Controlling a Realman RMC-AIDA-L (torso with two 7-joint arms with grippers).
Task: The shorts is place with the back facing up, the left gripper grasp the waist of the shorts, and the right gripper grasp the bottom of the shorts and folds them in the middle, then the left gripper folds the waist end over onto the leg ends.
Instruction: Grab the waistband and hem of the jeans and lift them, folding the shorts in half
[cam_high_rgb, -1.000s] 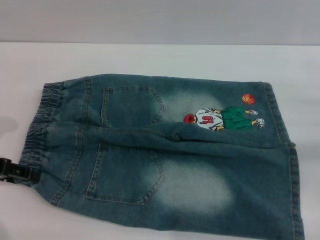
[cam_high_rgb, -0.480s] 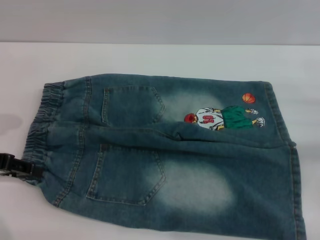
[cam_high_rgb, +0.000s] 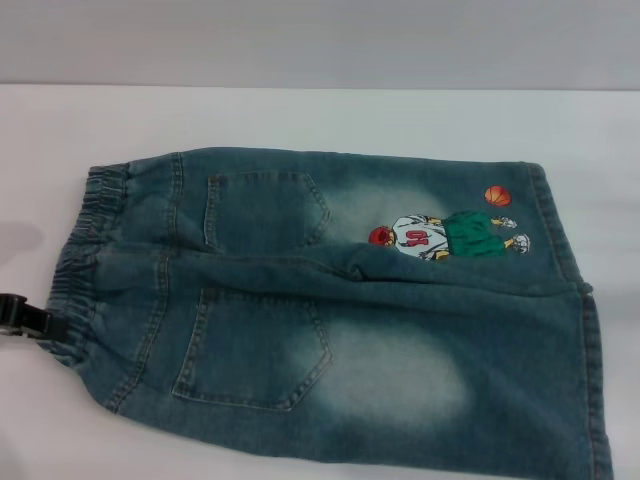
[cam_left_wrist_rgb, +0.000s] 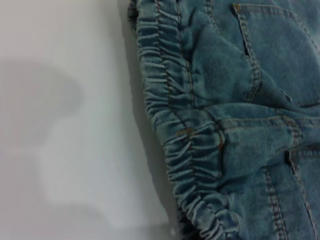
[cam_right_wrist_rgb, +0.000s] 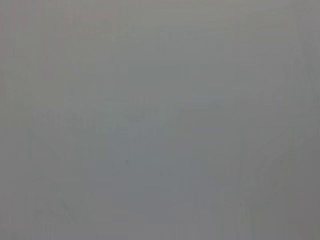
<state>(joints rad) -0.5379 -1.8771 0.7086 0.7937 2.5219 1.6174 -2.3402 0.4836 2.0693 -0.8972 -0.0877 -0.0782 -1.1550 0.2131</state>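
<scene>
The left gripper (cam_high_rgb: 28, 321) pokes in at the far left edge of the scene, only its black tip in sight, right up against the near corner of the waist (cam_high_rgb: 82, 262); from where I stand I cannot tell whether its fingers are parted or closed, nor whether they have any cloth between them. The shorts (cam_high_rgb: 340, 320) lie spread flat on the white table (cam_high_rgb: 300, 115), back side up, with the gathered elastic band at the left and the leg ends (cam_high_rgb: 570, 300) at the right, the nearer leg running off the near edge of the head view. Two back patch pockets face upward, one on the far half (cam_high_rgb: 262, 210) and one on the near half (cam_high_rgb: 255, 345). On the far leg sits the cartoon basketball-player print (cam_high_rgb: 445, 237) with its orange ball (cam_high_rgb: 497, 197) just beside it, towards the hem. Up close, the left wrist view shows the ruched waistband (cam_left_wrist_rgb: 175, 130) curving along bare tabletop (cam_left_wrist_rgb: 65, 125), with a soft grey shadow lying on the white surface beside it. The right gripper does not show anywhere; the right wrist view is only a flat grey field.
</scene>
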